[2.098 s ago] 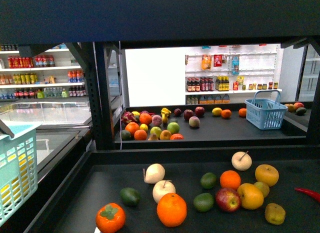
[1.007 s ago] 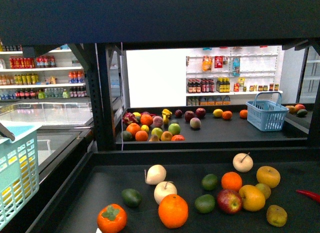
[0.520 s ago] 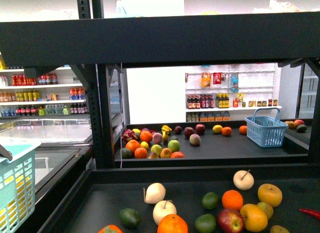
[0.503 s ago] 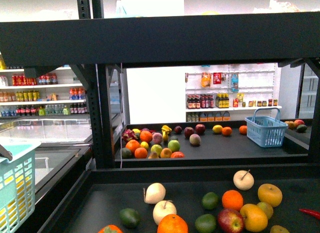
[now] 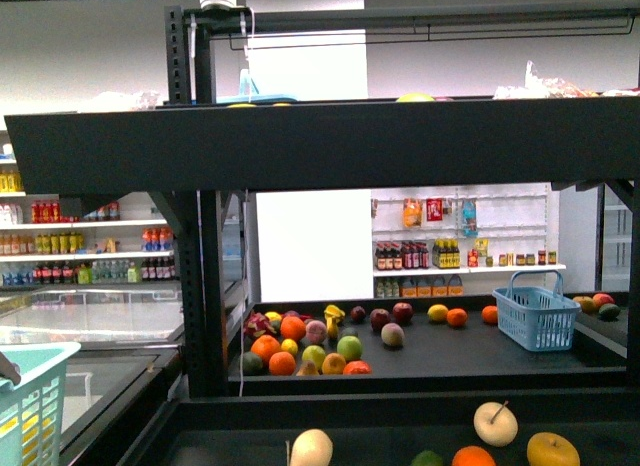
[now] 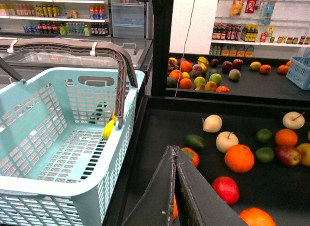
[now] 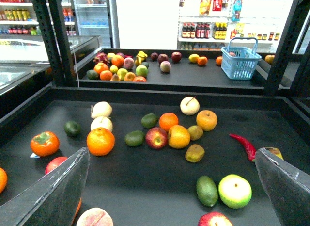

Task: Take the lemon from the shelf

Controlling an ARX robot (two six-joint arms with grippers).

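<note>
The shelf (image 5: 320,146) is a black tiered stand; its near tray (image 7: 145,182) holds oranges, apples, limes and pears. I cannot tell a lemon for sure. A small yellow fruit (image 5: 289,346) lies in the pile on the far tray, another yellow fruit (image 5: 437,312) lies further right, and something yellow (image 5: 415,97) shows on the top tier. A yellow fruit (image 6: 108,129) lies inside the teal basket (image 6: 63,138). My left gripper (image 6: 174,155) is shut and empty beside the basket. My right gripper (image 7: 172,153) is open wide over the near tray, touching nothing. Neither gripper shows in the front view.
A blue basket (image 5: 537,316) stands at the far tray's right end. A red chilli (image 7: 243,144) lies near the right finger (image 7: 283,182). Black uprights (image 5: 205,286) frame the stand. Store shelves with bottles (image 5: 80,256) and glass freezers are behind.
The front view has risen: the near tray's fruit has slid down out of the picture, and the shelf's upper tier and top frame have come into view.
</note>
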